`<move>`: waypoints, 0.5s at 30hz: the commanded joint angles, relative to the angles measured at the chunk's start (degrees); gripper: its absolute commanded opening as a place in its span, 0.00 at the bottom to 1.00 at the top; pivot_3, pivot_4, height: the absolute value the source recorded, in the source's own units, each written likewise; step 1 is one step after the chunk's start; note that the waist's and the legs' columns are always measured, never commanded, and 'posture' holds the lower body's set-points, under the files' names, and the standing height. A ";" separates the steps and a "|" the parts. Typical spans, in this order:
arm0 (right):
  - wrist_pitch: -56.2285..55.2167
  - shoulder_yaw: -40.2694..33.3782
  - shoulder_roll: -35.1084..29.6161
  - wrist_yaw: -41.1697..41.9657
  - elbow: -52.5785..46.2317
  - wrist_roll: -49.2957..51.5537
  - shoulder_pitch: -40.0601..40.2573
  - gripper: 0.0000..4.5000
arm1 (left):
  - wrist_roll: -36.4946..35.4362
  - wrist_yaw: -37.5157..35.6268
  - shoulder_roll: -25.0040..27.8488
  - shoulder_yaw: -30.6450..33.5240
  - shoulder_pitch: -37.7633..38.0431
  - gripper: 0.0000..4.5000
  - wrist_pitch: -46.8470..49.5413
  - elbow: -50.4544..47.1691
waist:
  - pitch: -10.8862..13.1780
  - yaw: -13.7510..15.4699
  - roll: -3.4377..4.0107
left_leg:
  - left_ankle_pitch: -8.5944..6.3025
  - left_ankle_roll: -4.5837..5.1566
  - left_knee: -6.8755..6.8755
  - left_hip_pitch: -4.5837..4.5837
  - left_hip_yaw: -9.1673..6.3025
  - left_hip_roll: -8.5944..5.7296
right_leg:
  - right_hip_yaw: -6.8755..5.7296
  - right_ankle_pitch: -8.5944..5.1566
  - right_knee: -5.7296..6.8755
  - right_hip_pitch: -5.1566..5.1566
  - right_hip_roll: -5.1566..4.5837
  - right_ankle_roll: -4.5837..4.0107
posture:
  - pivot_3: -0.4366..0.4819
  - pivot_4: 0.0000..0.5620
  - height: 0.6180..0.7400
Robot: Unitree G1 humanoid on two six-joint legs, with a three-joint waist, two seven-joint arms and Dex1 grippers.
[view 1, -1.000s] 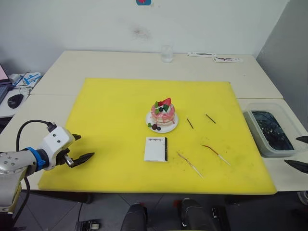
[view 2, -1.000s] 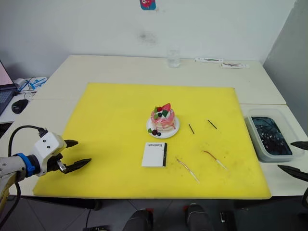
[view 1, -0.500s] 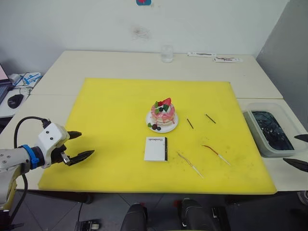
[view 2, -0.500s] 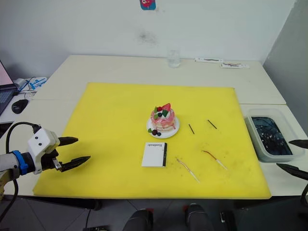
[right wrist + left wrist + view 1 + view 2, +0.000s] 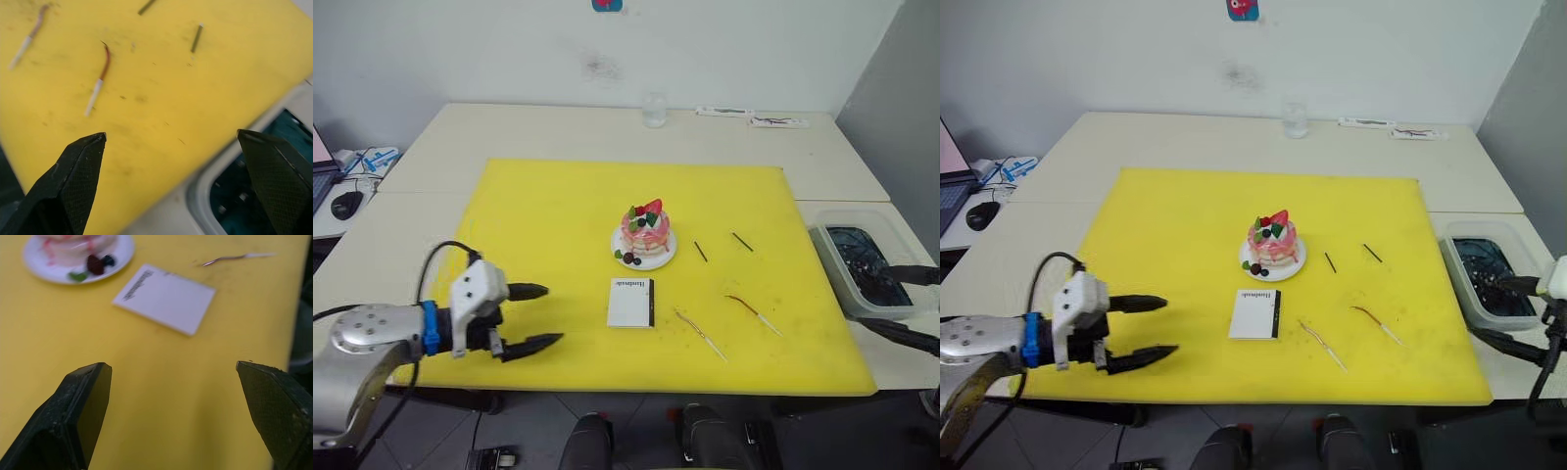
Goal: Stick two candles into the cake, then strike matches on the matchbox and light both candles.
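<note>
Left gripper [image 5: 536, 316] gapes wide, holding nothing.

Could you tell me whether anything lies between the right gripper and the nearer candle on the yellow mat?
Nothing visible does. The right gripper hangs open over the tray at the mat's right edge, and bare yellow mat separates it from the nearer candle. The matches lie farther back, off that line.

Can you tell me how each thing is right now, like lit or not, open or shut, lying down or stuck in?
Candles: both lying flat on the mat, not lit.
Matches: lying flat, unlit.
Matchbox: lying flat, shut.
Cake: upright on its plate, no candles in it.
Left gripper: open, holding nothing.
Right gripper: open, holding nothing.
</note>
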 commanded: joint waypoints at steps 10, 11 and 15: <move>14.31 15.79 5.16 -17.83 -15.99 -0.02 -1.52 0.99 | -4.86 4.36 -5.51 -10.76 -10.79 1.00 5.75 -8.14 | 0.00 -0.03 -0.01 | 0.01 0.01 0.06 0.20 -0.05 0.00 | 0.01 0.00 -0.04 0.23 0.04 0.01 | 0.48 0.27 1.00; 14.35 17.14 5.38 -18.84 -15.89 -0.57 -2.05 0.99 | -4.79 4.39 -5.68 -11.09 -11.12 1.00 5.78 -8.09 | 0.00 -0.05 -0.01 | 0.01 0.01 0.06 0.20 -0.04 0.00 | 0.01 0.00 -0.05 0.23 0.04 0.01 | 0.48 0.27 1.00; 14.39 22.91 6.42 -22.63 -14.64 -2.94 -4.93 0.99 | -4.48 4.67 -6.45 -12.34 -12.46 1.00 5.84 -7.79 | 0.00 -0.04 -0.01 | 0.01 0.01 0.04 0.21 -0.06 0.00 | 0.00 0.00 -0.06 0.22 0.05 0.01 | 0.48 0.27 1.00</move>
